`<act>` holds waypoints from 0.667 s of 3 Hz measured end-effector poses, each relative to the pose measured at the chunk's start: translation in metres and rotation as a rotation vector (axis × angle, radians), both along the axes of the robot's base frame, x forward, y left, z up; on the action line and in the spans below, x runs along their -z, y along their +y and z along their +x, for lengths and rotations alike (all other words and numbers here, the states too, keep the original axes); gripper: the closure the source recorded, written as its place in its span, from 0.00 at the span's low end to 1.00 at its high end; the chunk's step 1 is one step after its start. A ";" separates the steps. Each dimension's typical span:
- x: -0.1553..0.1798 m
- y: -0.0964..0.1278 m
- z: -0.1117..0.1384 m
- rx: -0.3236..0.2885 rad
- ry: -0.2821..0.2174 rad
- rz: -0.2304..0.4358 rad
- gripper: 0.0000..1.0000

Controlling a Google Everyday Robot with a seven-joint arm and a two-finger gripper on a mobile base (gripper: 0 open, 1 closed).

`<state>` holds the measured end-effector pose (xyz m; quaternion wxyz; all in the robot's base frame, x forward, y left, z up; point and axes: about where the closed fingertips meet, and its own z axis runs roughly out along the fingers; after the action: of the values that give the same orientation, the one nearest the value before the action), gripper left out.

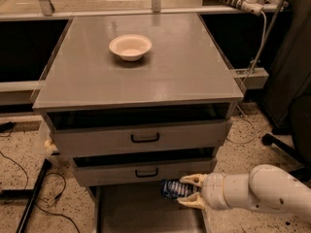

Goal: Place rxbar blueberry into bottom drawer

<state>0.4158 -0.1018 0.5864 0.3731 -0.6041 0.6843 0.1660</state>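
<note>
**Blue bar held over the open bottom drawer**

The grey cabinet's surface fills most of the view. Below it are two drawer fronts with black handles, each pulled slightly out. The bottom drawer stands open at floor level, showing its flat grey floor. A white arm reaches in from the right. A cream bowl sits on the surface. The gripper hangs over the drawer's right side, jaws pinching the rxbar blueberry from above and below.

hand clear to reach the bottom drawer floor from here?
Probably yes. The hand, shut on the rxbar blueberry, sits just over the open bottom drawer near its right edge; nothing lies between.
</note>
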 end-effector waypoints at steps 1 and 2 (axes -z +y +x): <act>0.000 0.000 0.000 0.000 0.000 0.000 1.00; 0.014 0.006 0.004 -0.004 0.005 -0.012 1.00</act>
<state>0.4203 -0.0961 0.5720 0.3677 -0.6072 0.6850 0.1641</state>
